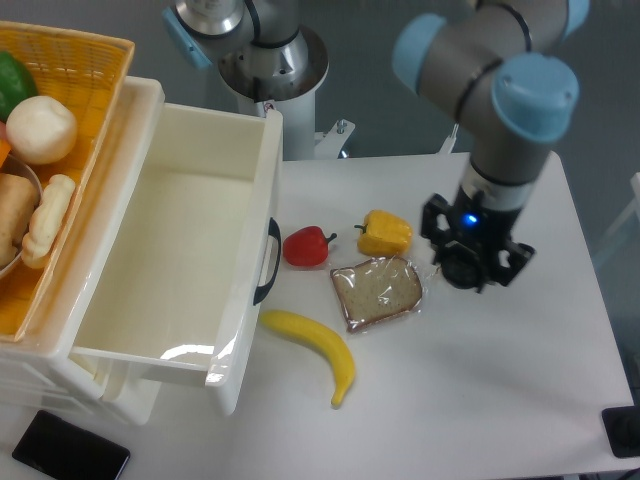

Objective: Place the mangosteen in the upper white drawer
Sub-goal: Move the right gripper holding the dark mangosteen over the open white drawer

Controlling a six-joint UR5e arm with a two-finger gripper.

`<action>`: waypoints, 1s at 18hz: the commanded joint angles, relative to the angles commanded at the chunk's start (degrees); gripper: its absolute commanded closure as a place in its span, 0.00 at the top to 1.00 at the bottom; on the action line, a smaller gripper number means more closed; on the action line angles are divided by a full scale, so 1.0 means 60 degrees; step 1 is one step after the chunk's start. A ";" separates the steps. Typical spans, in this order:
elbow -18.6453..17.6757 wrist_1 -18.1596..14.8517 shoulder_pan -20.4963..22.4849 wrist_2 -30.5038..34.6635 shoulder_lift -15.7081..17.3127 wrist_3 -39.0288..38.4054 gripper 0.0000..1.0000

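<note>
The upper white drawer [262, 160] stands pulled open at the left, its inside bare, with its dark curved handle [268, 261] facing the table. My gripper [473, 264] points straight down over the table at the right, beside the bagged bread. Its fingers show below the wrist body, closed on what they hold. The mangosteen shows in this view; it is held between the fingers.
A red pepper [306, 247], a yellow pepper [384, 233], a bagged bread slice [377, 292] and a banana [315, 345] lie between drawer and gripper. An orange woven basket [95, 60] with a white ball-like item [40, 128] sits above the drawer. A black phone [70, 460] lies front left.
</note>
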 joint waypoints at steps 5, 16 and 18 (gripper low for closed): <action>-0.0147 0.0000 -0.0161 -0.1174 0.0910 -0.1053 0.06; -0.1304 -0.0190 -0.2870 -0.1452 0.2039 -0.1260 0.08; -0.1348 -0.0249 -0.3091 -0.1452 0.2025 -0.1260 0.08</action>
